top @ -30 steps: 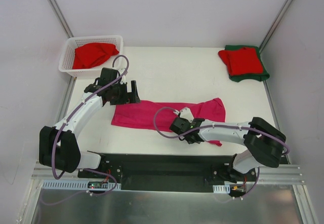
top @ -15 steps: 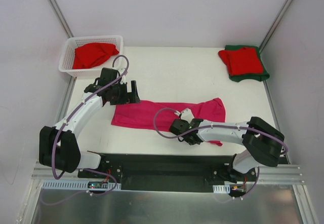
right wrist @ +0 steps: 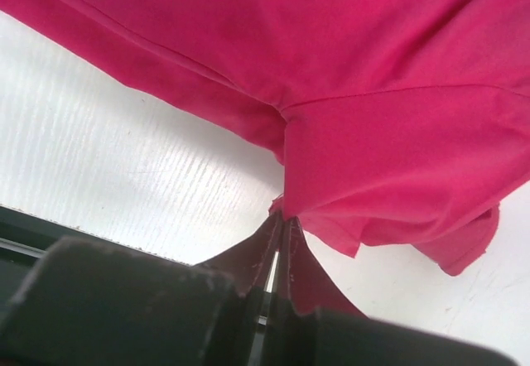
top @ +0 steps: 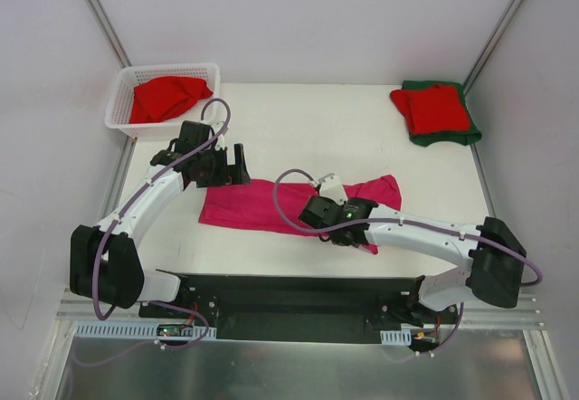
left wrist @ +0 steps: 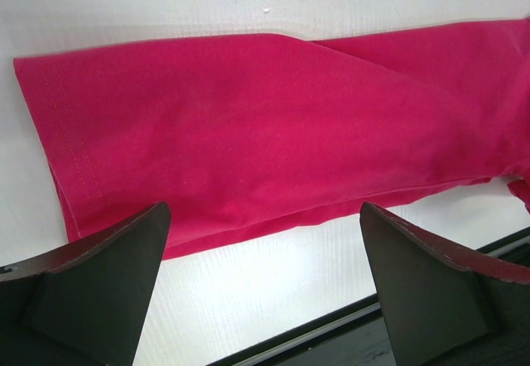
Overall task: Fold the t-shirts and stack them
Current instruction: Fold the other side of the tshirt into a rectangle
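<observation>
— Right gripper [top: 319,208] has risen since a second ago, lifting the near right part of the pink t-shirt [top: 253,205] with it; its elbow has swung out to the right.

— Clenched?

— Yes. In the right wrist view its fingers [right wrist: 291,276] are pinched together on a bunched fold of the pink t-shirt [right wrist: 373,93], which hangs lifted off the table [right wrist: 149,175].

— And the left gripper [top: 237,166]?

— It hasn't moved. It hovers at the shirt's far left end, jaws spread wide and holding nothing [left wrist: 263,213], with the cloth [left wrist: 248,134] lying flat below.

— The others?

— A loose red t-shirt [top: 163,97] lies in the white basket [top: 118,115] at far left. A folded red t-shirt [top: 432,108] rests on a dark green t-shirt [top: 466,134] at far right.

— Any writing?

— None large enough to read.
</observation>
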Available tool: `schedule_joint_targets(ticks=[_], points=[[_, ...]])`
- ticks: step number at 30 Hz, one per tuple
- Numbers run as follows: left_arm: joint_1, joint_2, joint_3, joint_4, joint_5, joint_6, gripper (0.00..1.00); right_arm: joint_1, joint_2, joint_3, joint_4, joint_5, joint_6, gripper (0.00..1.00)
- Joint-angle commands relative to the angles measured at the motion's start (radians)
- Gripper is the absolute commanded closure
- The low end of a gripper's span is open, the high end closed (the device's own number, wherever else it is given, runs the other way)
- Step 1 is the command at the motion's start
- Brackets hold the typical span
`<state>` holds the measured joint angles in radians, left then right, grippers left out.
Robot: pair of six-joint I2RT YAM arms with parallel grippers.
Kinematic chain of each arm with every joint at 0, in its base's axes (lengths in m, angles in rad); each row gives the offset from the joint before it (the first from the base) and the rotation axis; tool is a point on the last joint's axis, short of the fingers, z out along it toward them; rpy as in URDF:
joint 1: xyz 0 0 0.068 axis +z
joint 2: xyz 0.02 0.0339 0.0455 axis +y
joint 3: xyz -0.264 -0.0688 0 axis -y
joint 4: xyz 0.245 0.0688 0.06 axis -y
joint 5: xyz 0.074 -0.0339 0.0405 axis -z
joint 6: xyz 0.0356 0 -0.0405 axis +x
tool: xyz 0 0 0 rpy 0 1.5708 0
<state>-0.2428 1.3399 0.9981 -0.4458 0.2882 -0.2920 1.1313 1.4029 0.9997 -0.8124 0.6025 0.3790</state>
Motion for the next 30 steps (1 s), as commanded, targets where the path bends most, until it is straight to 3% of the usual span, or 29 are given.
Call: schedule_joint_targets(ticks=[1,10,16,24,30], points=[[-0.006,-0.024,0.010,0.013,0.031,0.005,0.01,0.005,0.053,0.048,-0.038,0.042,-0.034,0.99],[-0.007,-0.031,0.004,0.013,0.029,0.011,0.01,0.004,0.119,0.070,-0.010,-0.004,-0.054,0.99],[-0.007,-0.008,0.004,0.013,0.052,0.005,0.01,-0.001,0.087,-0.006,0.068,-0.084,-0.097,0.99],[-0.007,-0.010,0.007,0.013,0.046,0.013,0.01,-0.056,-0.040,-0.088,0.170,-0.237,-0.172,0.99],[-0.007,-0.001,0.004,0.015,0.052,0.004,0.01,-0.178,-0.201,-0.124,0.173,-0.391,-0.250,0.99]])
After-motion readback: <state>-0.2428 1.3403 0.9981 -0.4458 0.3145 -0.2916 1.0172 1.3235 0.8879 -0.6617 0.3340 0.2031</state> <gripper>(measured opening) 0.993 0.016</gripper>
